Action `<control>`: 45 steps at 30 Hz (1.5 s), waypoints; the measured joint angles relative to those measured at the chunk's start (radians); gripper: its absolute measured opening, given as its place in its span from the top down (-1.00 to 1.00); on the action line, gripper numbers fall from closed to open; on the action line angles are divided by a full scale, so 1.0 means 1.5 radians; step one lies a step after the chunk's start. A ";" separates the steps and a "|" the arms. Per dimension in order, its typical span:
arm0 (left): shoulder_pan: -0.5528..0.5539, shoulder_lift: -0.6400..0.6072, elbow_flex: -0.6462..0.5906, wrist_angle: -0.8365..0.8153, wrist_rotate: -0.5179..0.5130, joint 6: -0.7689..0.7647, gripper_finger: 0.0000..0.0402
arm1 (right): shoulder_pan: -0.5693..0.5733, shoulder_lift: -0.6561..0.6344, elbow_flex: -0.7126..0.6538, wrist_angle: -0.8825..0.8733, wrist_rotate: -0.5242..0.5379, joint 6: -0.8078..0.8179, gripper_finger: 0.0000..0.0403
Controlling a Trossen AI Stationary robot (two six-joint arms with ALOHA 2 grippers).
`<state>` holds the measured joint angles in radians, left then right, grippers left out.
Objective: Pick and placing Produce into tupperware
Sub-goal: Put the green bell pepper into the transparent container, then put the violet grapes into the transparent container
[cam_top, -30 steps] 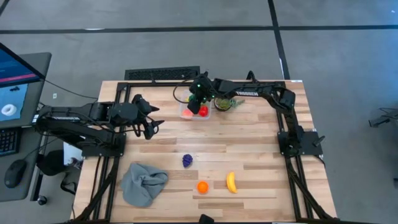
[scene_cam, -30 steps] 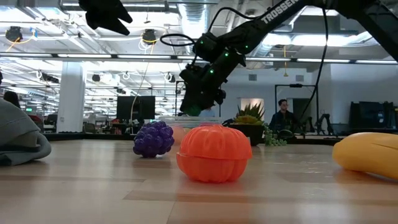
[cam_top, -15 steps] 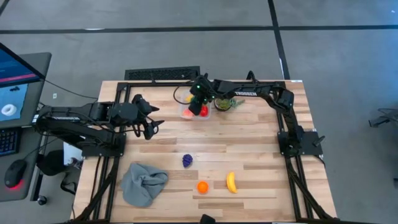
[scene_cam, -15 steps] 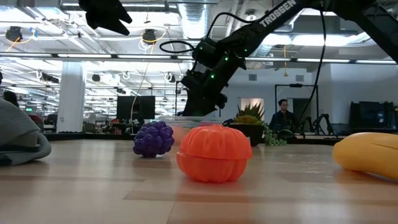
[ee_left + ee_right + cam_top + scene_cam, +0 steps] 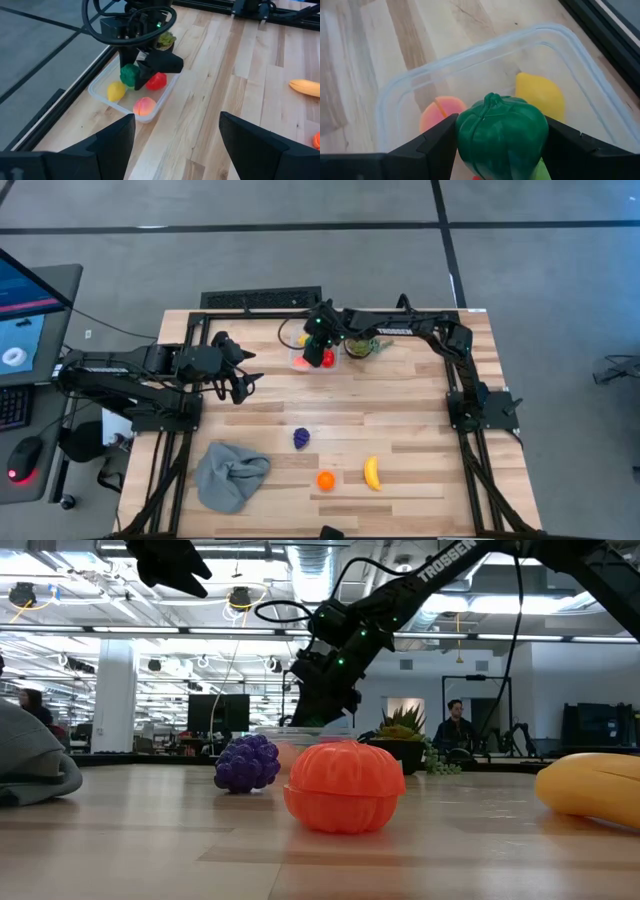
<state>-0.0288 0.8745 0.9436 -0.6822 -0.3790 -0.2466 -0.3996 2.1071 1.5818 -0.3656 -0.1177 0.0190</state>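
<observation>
Tupperware point(image 5: 131, 95): sitting at the far edge of the tabletop point(image 5: 400, 410), just beside the potted plant point(image 5: 358, 346); already holding a yellow lemon point(image 5: 540, 95), a peach point(image 5: 440, 114) and a red piece point(image 5: 156, 81).
Green pepper point(image 5: 501, 134): hanging over the open tupperware, clamped between both fingers.
Right claw point(image 5: 137, 75): gripping the green pepper, hovering above the container.
Left claw point(image 5: 240, 380): idling half open and empty, well apart near the left side.
Remaining produce: grapes point(image 5: 302, 438), orange pumpkin point(image 5: 325, 480) and banana point(image 5: 372, 472) waiting near the front; grey cloth point(image 5: 230, 472) beside them.
Risk: releasing from this height, likely bouncing the pepper off the fruit below and over the low wall; descending off-centre, possibly catching the rim and shoving the light container.
</observation>
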 joint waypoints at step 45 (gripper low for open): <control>0.000 0.000 0.000 -0.001 -0.002 -0.002 -0.39 | 0.007 -0.008 0.023 -0.050 -0.094 0.007 -0.89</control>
<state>-0.0288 0.8745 0.9436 -0.6830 -0.3813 -0.2501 -0.3896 2.0945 1.6165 -0.4408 -0.2581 0.0297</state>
